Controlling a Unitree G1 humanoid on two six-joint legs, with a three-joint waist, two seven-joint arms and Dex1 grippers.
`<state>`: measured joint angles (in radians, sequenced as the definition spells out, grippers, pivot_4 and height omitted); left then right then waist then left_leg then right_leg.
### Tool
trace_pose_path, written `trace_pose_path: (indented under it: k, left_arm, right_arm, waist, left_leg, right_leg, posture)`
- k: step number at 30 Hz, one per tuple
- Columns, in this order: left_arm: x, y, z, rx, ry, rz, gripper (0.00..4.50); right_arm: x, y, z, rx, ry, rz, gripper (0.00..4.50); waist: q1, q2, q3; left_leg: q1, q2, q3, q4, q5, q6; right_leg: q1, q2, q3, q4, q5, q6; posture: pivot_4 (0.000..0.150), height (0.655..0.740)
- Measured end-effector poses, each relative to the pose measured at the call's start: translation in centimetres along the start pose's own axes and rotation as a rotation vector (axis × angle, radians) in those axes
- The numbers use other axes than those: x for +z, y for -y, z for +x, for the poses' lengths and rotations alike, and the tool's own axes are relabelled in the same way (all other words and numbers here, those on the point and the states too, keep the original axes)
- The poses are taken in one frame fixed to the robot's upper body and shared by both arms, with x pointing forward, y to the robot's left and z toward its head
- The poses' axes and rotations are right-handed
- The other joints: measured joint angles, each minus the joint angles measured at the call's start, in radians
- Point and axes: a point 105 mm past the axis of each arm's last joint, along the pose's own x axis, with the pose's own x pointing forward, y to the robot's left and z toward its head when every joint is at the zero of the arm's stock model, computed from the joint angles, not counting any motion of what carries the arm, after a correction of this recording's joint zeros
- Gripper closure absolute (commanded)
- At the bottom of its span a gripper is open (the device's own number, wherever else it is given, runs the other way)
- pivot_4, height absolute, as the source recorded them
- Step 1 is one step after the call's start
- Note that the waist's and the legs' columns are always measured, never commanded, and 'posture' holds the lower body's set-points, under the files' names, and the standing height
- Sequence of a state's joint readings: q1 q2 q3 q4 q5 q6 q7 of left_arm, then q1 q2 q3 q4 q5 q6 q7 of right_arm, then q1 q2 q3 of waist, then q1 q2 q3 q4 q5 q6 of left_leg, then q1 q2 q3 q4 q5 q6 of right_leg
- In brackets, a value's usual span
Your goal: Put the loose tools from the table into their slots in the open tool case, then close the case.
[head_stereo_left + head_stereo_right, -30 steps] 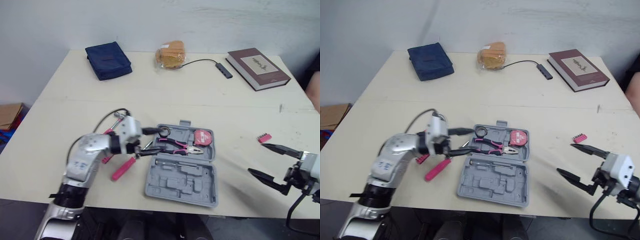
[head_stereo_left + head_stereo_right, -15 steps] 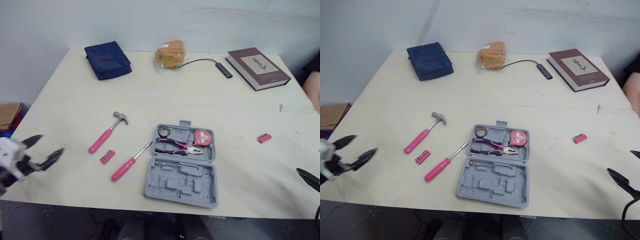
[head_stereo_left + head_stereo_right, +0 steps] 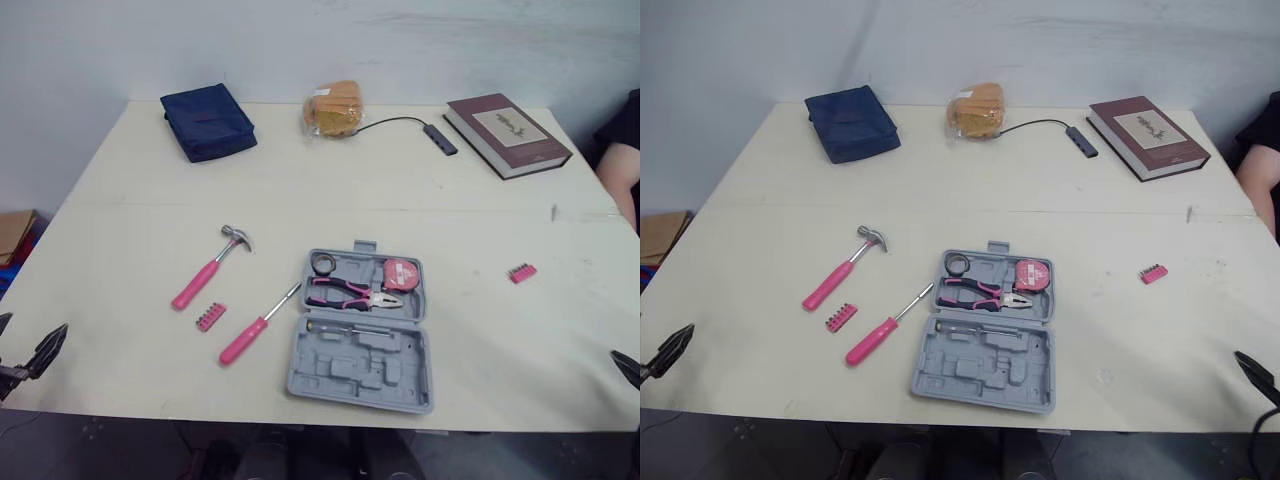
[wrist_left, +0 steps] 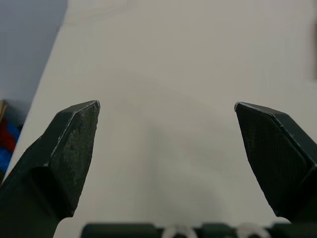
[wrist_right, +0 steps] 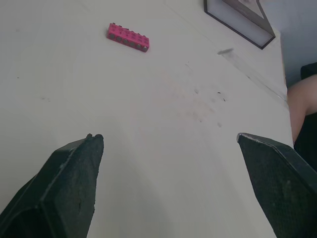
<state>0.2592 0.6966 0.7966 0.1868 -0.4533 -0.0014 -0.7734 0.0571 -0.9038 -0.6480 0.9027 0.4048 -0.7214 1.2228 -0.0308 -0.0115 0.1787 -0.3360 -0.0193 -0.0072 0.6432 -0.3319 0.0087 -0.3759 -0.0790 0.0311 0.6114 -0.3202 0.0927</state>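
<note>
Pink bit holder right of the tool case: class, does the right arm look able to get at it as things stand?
Probably yes: the right gripper is open, and nothing lies on the table between it and the pink bit holder.

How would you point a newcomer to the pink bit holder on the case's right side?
Start at the open grey tool case, mid-front on the table. Look to the robot's right of it, across bare tabletop, to a small pink bit holder lying alone. Its twin lies left of the case between the hammer and the screwdriver; this one has no tool beside it.
</note>
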Motion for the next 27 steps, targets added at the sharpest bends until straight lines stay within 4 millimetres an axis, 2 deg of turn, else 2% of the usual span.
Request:
trace_pose_path:
  k: [2,6,12,15,18,21,24,27]
  left_arm:
    - [1.1,1.1,0.9,-0.05,0.03,0.012,0.07]
    - [3.0,4.2,2.5,-0.173,0.071,0.007,0.07]
    - [4.5,7.6,3.9,-0.282,0.057,-0.004,0.07]
    - [5.0,9.3,5.2,-0.326,0.013,-0.042,0.07]
    - [5.5,10.7,5.9,-0.395,-0.039,-0.032,0.07]
    - [6.4,10.3,7.8,-0.322,-0.038,-0.118,0.07]
    - [6.8,10.9,8.9,-0.347,-0.074,-0.131,0.07]
    - [6.9,11.5,11.4,-0.379,-0.115,-0.11,0.07]
  right_arm:
    - [0.8,-0.7,1.5,0.041,0.055,-0.004,0.0]
    - [3.4,-3.2,5.2,0.173,0.21,0.009,0.0]
    - [8.0,-5.6,7.9,0.314,0.393,0.039,0.0]
    - [10.9,-7.8,9.1,0.387,0.494,0.054,0.0]
    - [12.6,-9.5,9.4,0.442,0.555,0.051,0.0]
    - [13.5,-10.1,9.3,0.467,0.588,0.044,0.0]
    - [14.0,-10.5,9.3,0.484,0.612,0.039,0.0]
    - [14.2,-11.1,9.6,0.498,0.641,0.054,0.0]
  waist:
    - [-0.002,0.0,0.0]
    - [-0.003,0.002,0.001]
    - [0.004,0.004,0.001]
    - [0.005,0.004,0.002]
    - [0.005,0.005,0.002]
    - [0.007,0.005,0.002]
    - [0.005,0.005,0.002]
    - [0.006,0.005,0.002]
  left_leg:
    - [0.0,0.0,0.0,0.0,0.0,0.0]
    - [0.0,0.001,0.0,0.0,0.0,0.001]
    - [-0.002,0.001,-0.001,-0.002,-0.001,0.001]
    - [-0.003,0.001,-0.004,-0.001,-0.001,0.0]
    - [-0.004,0.001,-0.004,-0.002,-0.001,0.0]
    - [-0.005,0.001,-0.006,0.0,-0.001,0.0]
    - [-0.006,0.001,-0.007,0.0,0.0,0.0]
    - [-0.006,0.001,-0.008,0.001,0.0,-0.002]
  right_leg:
    - [0.0,0.0,0.0,0.0,0.006,0.011]
    - [-0.001,0.001,0.0,0.0,0.006,0.011]
    - [-0.003,0.001,-0.002,-0.003,0.006,0.01]
    - [-0.002,0.001,-0.004,-0.002,0.006,0.01]
    - [-0.002,0.001,-0.004,-0.003,0.005,0.01]
    - [-0.003,0.001,-0.007,-0.003,0.006,0.01]
    - [-0.003,0.001,-0.008,-0.003,0.006,0.01]
    - [-0.003,0.001,-0.01,-0.002,0.006,0.01]
  posture:
    - [0.15,0.74]
    - [0.15,0.74]
    - [0.15,0.74]
    - [0.15,0.74]
    - [0.15,0.74]
    - [0.15,0.74]
    - [0.15,0.74]
    - [0.15,0.74]
